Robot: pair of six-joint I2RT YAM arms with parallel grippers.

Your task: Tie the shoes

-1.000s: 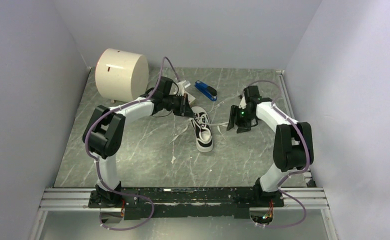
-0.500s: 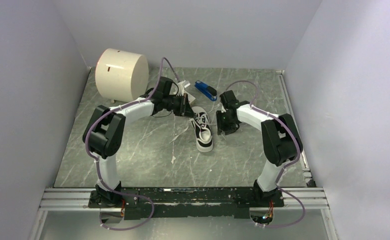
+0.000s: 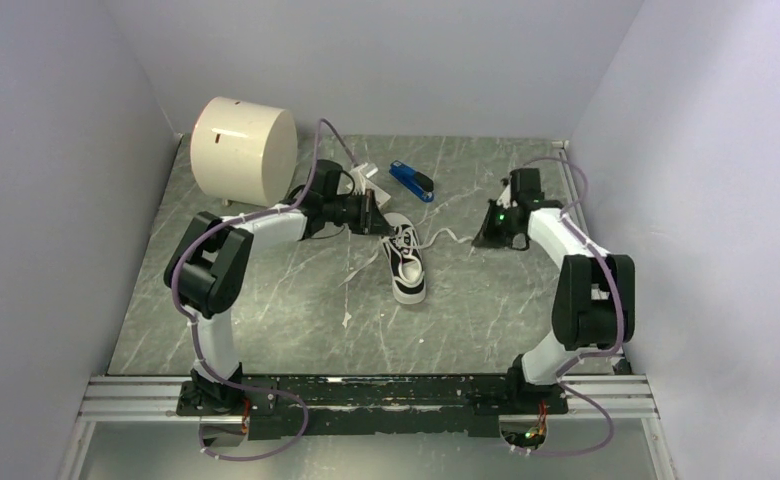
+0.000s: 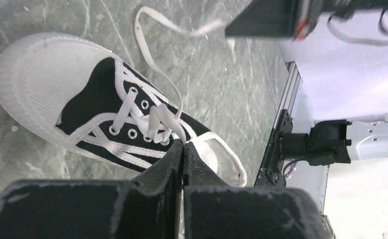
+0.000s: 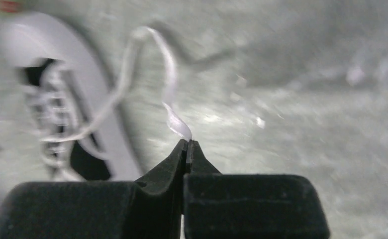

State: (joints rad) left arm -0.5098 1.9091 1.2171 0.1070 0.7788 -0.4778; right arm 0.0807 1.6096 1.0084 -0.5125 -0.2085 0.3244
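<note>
The shoe (image 3: pixel 406 262) is a small black-and-white sneaker lying mid-table, toe away from the arms. My left gripper (image 3: pixel 378 218) sits at its toe end. In the left wrist view its tips (image 4: pixel 183 145) are shut on a white lace (image 4: pixel 174 122) just above the eyelets. My right gripper (image 3: pixel 486 232) is to the right of the shoe, shut on the end of the other lace (image 3: pixel 441 238). That lace runs slack from the shoe to it. The right wrist view is blurred and shows the lace end (image 5: pixel 177 122) pinched at the tips (image 5: pixel 187 142), with the shoe (image 5: pixel 57 99) at left.
A cream cylinder (image 3: pixel 243 148) stands at the back left. A blue stapler (image 3: pixel 412 181) and a small white box (image 3: pixel 369 174) lie behind the shoe. Walls close in the table on three sides, and a rail runs along the right edge (image 3: pixel 576 200).
My right gripper went in to the shoe's right side, shut on a lace end, and drew it out to the right and back. The left gripper stayed shut at the shoe.
</note>
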